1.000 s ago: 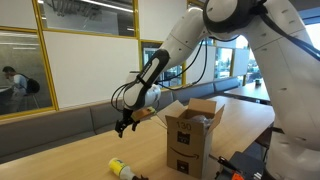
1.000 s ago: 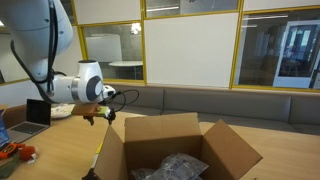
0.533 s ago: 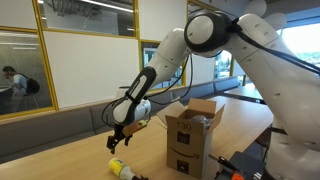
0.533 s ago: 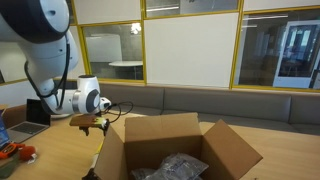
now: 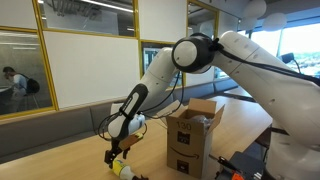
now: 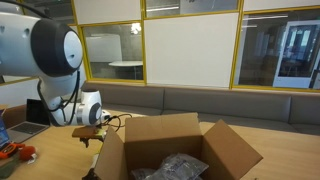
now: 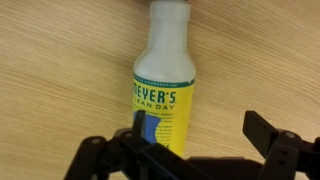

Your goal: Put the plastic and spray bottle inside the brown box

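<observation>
While the fingers [image 7: 262, 131] stand spread wide and hold nothing, the gripper [image 7: 178, 158] straddles the label end of the spray bottle [image 7: 165, 85]. The bottle lies on its side on the wooden table [image 7: 60, 60], its white top pointing away from the wrist. Whether either pad touches the bottle cannot be told.

In an exterior view the gripper [image 5: 113, 156] hangs low over the table with the yellow bottle [image 5: 120, 168] just beneath it, and the arm [image 5: 160, 72] arches down to it. The brown box [image 5: 193, 135] stands upright near the bottle, apart from it, with its flaps open.

In an exterior view the box [image 6: 150, 140] — seen over its rim — holds the plastic [image 6: 180, 166], a crinkled greyish piece lying inside. The gripper [image 6: 90, 135] hangs just beyond one flap.
</observation>
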Robot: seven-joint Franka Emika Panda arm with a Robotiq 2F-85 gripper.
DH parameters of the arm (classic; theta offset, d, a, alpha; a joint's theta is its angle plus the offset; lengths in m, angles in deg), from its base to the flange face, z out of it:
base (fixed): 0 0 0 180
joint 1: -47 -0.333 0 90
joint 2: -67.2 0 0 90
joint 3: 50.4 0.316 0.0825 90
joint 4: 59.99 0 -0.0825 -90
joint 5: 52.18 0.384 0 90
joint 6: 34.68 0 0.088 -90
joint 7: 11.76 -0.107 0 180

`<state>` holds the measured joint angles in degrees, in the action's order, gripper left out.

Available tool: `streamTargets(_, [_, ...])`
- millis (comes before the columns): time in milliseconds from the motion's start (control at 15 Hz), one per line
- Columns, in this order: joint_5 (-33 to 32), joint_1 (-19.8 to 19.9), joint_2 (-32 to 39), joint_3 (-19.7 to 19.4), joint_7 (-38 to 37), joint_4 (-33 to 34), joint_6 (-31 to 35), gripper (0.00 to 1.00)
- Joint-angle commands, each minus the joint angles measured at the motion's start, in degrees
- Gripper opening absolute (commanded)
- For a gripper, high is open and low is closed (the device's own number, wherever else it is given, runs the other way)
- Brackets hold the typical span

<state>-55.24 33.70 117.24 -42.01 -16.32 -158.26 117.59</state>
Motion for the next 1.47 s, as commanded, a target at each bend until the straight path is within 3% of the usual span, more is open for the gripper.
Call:
streamTargets(0, [1.3, -0.7, 4.9, -0.9, -0.5, 5.6, -0.9, 1.0])
streamTargets(867, [1.6, -0.7, 15.5, -0.6, -0.4, 16.2, -6.1, 1.0])
streamTargets(933, [1.7, -0.6, 15.6, -0.4, -0.2, 16.8, -6.4, 0.75])
streamTargets(1000, [1.7, -0.6, 16.0, -0.5, -0.2, 17.4, -7.0, 0.73])
streamTargets(1200, [1.7, -0.6, 16.6, -0.6, -0.4, 18.7, -8.0, 0.49])
streamTargets(1400, [1.6, -0.6, 16.7, -0.8, -0.5, 19.1, -8.8, 0.42])
